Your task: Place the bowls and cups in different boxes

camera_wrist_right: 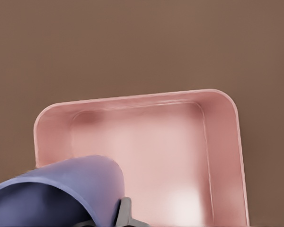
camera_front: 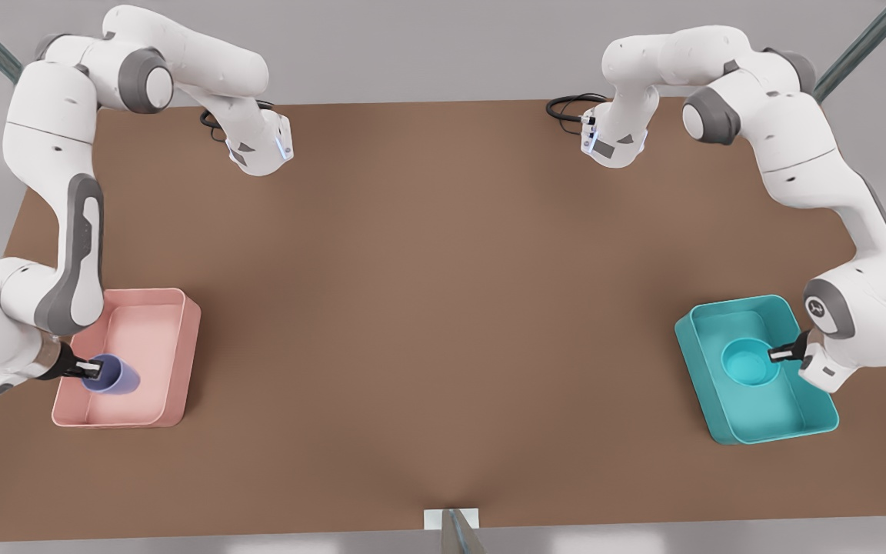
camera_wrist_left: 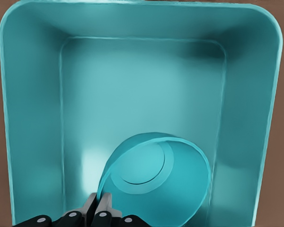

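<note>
A brown table is seen from above, with two white robot arms reaching down, one toward each near corner.

The left gripper is at the front view's right. Its fingers are pressed together on the rim of the small round teal bowl, pinching the thin wall between them. The bowl hangs just past the fingertips and tilts slightly, its mouth facing the wrist camera. Below it lies the teal box, with the bowl well within its walls. Whether the bowl already rests on the box floor cannot be told. A rim pinch probably suits a bowl too wide for the jaws to span.

The right gripper is at the front view's left. Its fingers are closed on the lip of the lavender-blue cup, one finger inside the mouth and one outside. The cup extends away from the fingertips and leans over rather than standing upright. Beneath it is the pink box, and the cup sits over the part of the box nearest this gripper. The cup seems slightly above the floor, though contact is hard to judge.

Each item is held over its own box, so the sorting looks nearly complete. What remains is likely lowering and letting go. The leaning cup may tip or roll when released.
</note>
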